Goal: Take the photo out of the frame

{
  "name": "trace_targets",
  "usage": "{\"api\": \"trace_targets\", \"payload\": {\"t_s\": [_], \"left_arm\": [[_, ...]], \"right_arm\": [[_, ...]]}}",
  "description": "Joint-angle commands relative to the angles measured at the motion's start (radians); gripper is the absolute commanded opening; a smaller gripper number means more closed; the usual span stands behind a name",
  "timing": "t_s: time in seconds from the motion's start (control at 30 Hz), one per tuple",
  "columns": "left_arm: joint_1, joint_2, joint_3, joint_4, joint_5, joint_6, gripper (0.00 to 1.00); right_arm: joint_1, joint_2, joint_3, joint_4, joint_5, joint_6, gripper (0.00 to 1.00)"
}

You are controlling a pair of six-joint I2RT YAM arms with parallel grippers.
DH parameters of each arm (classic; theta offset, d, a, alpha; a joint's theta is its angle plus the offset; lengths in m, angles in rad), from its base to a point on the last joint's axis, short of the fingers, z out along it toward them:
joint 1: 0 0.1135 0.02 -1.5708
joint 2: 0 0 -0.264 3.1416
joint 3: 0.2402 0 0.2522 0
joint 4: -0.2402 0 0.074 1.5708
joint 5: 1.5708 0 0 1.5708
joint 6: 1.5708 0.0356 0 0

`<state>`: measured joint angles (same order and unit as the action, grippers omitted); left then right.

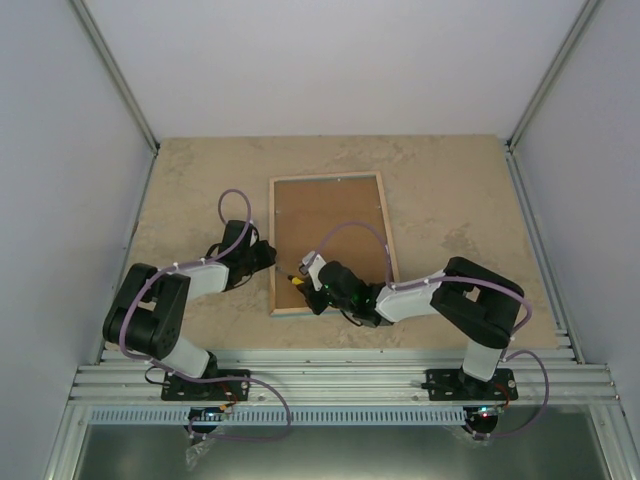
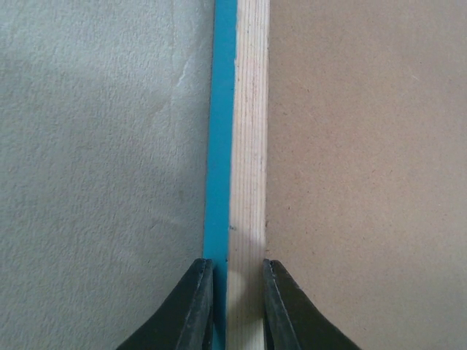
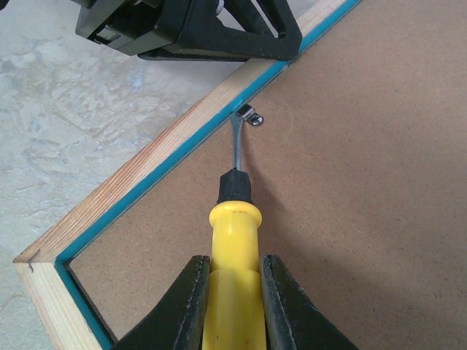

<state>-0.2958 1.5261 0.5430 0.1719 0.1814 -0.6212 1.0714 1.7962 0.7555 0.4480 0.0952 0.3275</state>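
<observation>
While your left end effector [image 2: 237,268] is clamped across the frame [image 2: 248,146], one finger presses the turquoise outer edge. The other finger presses the inner side of the pale wood rail, where it meets the backing [image 2: 365,182].

The frame lies face down and flat on the bench [image 2: 95,182]. Running straight ahead of the fingers you see a thin turquoise-blue strip, then a light, straight-grained wood strip. To their right is plain brown fibreboard.

From above, the frame [image 1: 325,178] is a tall rectangle just ahead of both end effectors. The left end effector [image 1: 262,255] is on its left rail, and the right end effector [image 1: 312,285] is over its near left corner.

You cannot see the photo in any view, because the backing [image 1: 325,240] fills the whole opening.

Your right end effector [image 3: 235,261] is closed on a screwdriver [image 3: 235,219], gripping its yellow handle. The black collar and metal shaft point away from the fingers. The tip reaches a small metal clip [image 3: 249,115] just ahead, at the rail's turquoise inner edge, resting over the backing [image 3: 350,182]. Beyond the clip, the left end effector's black body [image 3: 197,29] sits across the same rail. Down to the left of your right fingers, the frame's [image 3: 146,157] corner joint shows bare wood with turquoise lining its inside.
</observation>
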Motion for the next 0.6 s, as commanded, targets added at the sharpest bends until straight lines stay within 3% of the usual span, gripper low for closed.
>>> {"api": "trace_targets", "payload": {"t_s": [0.0,0.57], "left_arm": [[-0.012,-0.002,-0.014,0.010,0.114,-0.033,0.02],[-0.032,0.009,-0.020,0.032,0.137,-0.058,0.00]], "right_arm": [[-0.013,0.028,0.018,0.145,0.186,0.046,0.00],[0.030,0.113,0.081,0.222,0.363,0.079,0.00]]}}
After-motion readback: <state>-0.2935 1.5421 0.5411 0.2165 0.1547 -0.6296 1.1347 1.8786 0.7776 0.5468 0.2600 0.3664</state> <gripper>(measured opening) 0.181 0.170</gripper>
